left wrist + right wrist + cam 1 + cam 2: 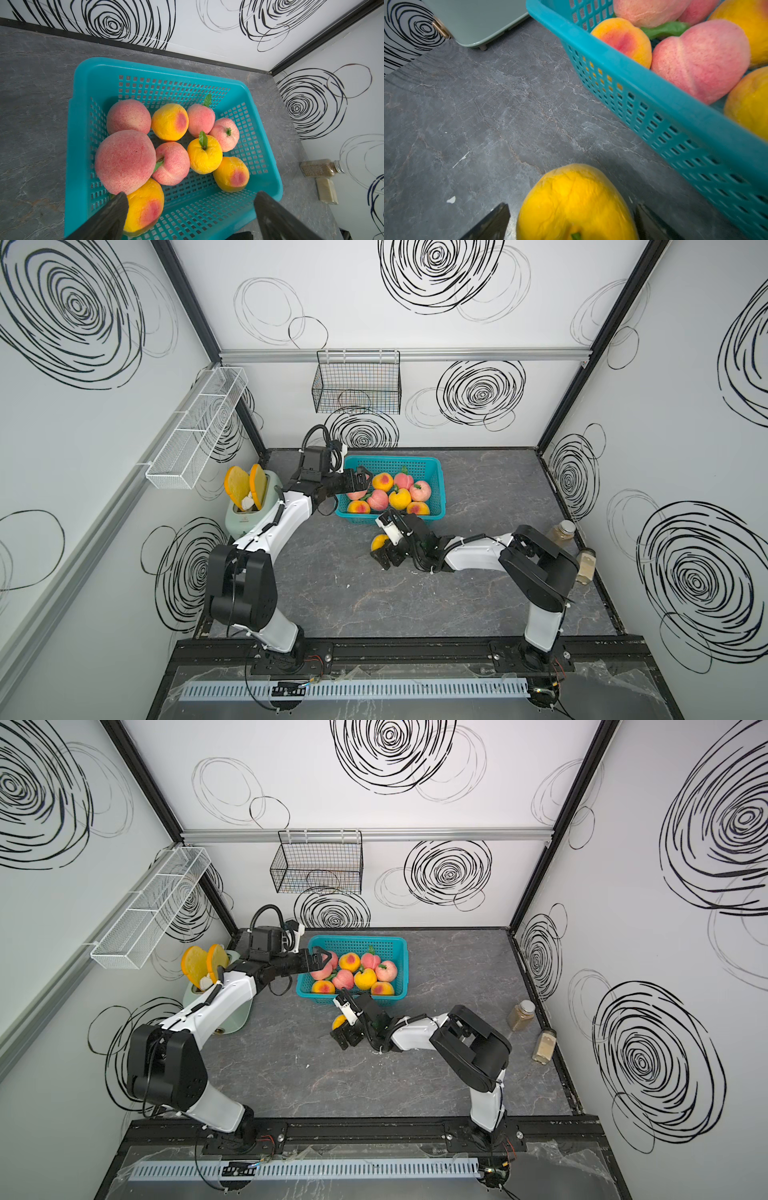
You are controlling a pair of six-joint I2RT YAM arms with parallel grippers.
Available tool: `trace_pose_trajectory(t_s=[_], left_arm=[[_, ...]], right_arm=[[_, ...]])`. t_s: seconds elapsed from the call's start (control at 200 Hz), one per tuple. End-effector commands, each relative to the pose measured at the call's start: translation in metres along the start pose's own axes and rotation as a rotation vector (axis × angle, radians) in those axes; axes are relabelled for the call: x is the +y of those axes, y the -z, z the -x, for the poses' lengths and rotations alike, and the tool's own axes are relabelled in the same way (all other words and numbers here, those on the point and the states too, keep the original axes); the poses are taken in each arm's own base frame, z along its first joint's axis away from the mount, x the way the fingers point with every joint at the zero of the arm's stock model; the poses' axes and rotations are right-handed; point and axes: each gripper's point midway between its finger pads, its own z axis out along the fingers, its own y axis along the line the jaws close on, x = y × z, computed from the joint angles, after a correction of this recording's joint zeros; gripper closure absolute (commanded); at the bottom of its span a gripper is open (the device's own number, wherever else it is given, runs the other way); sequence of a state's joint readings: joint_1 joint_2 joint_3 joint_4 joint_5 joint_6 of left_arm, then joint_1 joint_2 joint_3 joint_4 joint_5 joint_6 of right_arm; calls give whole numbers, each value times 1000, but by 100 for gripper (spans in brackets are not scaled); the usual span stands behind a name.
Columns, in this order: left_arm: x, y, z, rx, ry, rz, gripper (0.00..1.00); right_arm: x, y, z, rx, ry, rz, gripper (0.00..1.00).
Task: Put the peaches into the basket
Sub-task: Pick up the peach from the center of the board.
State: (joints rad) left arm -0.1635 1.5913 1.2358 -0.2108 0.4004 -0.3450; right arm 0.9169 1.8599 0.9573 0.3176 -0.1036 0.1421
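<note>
- Over the basket's end nearest the toaster, in both top views, the left pincer hangs with its jaws spread and nothing between them. A fuzzy pink peach lies just below it.
- The basket is turquoise plastic, rectangular, with lattice walls and a flared rim. It stands on the grey marbled bench, packed with round peaches.
- Just outside the basket's near wall, 1 yellow peach lies on the bench with the right pincer set around it.
- A mint-green toaster holds 2 orange-rimmed toast slices; the mark on its front is too small to read.
- Left wrist view: 9 peaches lie in the basket. 5 are speckled matt pink and 4 wrinkled yellow-orange, 3 of those showing a red blush; some carry green leaves. The largest pink peach sits just beside 1 black finger, well apart from the other.
- Right wrist view: the wrinkled yellow peach rests on the bench between both fingers, released. A gap shows at 1 finger; whether the other touches it I cannot tell. The basket's wall is near.
</note>
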Motion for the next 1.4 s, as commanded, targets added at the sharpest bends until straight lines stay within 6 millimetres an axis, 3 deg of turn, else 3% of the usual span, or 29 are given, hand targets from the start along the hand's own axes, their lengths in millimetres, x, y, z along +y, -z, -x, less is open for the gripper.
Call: trace_pose_trajectory(t_s=[0.0,0.77,1.136,1.396], left_arm=[[-9,4,10,-35,-16,-26,2],[-9,4,10,-36,-18,-27,2],[-8,3,10,-34,-16,-25,2],[-8,2,9,-31,-17,-22,2]], right_arm=[[5,-2,5,-6,12,11,5],[8,6,8,-6,23,19,28],[7,31,12,-20,71,-8,30],[17,60,33,-64,76,28,30]])
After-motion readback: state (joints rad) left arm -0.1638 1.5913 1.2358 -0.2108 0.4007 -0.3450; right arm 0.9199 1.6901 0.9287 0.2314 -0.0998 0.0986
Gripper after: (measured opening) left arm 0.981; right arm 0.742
